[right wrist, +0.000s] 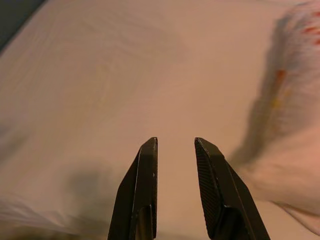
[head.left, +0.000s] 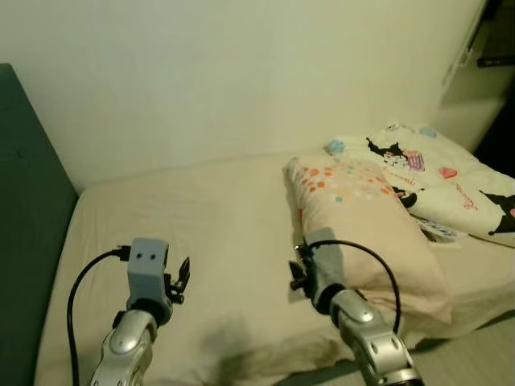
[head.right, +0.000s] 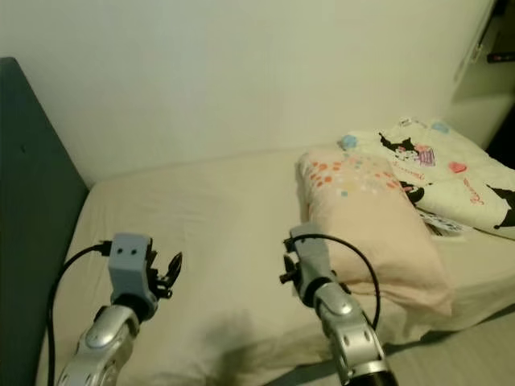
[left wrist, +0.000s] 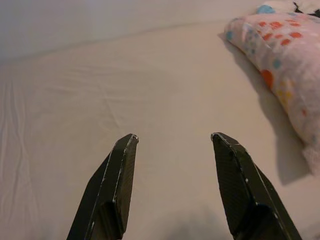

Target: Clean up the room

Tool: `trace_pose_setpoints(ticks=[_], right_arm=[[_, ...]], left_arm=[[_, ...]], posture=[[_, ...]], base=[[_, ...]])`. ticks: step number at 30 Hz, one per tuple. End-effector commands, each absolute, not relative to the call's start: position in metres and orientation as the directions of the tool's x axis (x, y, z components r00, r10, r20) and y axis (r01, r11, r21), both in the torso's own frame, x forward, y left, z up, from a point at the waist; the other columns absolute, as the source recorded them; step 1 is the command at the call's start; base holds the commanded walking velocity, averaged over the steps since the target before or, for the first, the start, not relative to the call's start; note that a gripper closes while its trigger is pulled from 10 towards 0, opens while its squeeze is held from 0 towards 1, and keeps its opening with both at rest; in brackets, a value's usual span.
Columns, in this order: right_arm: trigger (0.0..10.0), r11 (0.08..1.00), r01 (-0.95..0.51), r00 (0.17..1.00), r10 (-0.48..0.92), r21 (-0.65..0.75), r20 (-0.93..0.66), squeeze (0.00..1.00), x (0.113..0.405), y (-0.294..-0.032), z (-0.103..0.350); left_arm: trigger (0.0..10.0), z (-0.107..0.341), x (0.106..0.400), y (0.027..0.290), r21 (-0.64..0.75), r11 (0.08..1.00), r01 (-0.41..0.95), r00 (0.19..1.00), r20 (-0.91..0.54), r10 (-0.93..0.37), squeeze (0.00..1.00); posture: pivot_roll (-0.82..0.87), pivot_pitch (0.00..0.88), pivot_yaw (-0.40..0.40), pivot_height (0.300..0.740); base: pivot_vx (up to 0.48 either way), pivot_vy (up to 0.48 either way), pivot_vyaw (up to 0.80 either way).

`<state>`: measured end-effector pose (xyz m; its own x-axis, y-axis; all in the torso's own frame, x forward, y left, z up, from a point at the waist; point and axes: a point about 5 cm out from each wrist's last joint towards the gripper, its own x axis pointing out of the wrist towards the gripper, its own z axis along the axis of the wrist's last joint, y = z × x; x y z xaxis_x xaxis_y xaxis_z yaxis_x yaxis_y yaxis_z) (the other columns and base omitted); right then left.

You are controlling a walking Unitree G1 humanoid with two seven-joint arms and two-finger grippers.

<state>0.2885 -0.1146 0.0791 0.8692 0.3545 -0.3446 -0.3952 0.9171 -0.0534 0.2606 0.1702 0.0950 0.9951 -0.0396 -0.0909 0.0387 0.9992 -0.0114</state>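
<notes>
Both arms are raised over the bed (head.left: 201,201), nothing held. The left gripper (left wrist: 172,142) is spread wide above bare sheet near the front edge; the right gripper (right wrist: 175,145) stands slightly parted, just beside the pillow (head.left: 366,217). The pillow lies mid-bed, the blanket (head.left: 451,181) bunched at the far right corner. This looks like the approach: next the right gripper should reach and pinch the pillow's near edge

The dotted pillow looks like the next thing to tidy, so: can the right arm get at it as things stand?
Probably yes. The right gripper hovers open just beside the dotted pillow, with bare sheet between them and nothing in the way.
</notes>
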Motion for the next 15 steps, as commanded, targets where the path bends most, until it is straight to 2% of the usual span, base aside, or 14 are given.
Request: trace_pose_setpoints(ticks=[1, 15], right_arm=[[10.0, 0.919, -0.390, 0.872, 0.344, -0.067, -0.347, 0.00, 0.2880, -0.1188, 0.0786], [10.0, 0.929, -0.368, 0.884, 0.334, -0.047, -0.328, 0.00, 0.2919, -0.1196, 0.0826]], left_arm=[[10.0, 0.0909, 0.2587, 0.1718, -0.008, 0.999, 0.032, 0.994, -0.105, -0.032, 0.00], [10.0, 0.0920, 0.2592, 0.1756, 0.049, 0.999, 0.013, 0.995, -0.101, -0.008, 0.00]], posture=[[-0.07, 0.042, -0.021, 0.740], [-0.07, 0.044, -0.015, 0.740]], base=[[0.000, 0.000, 0.00], [0.000, 0.000, 0.00]])
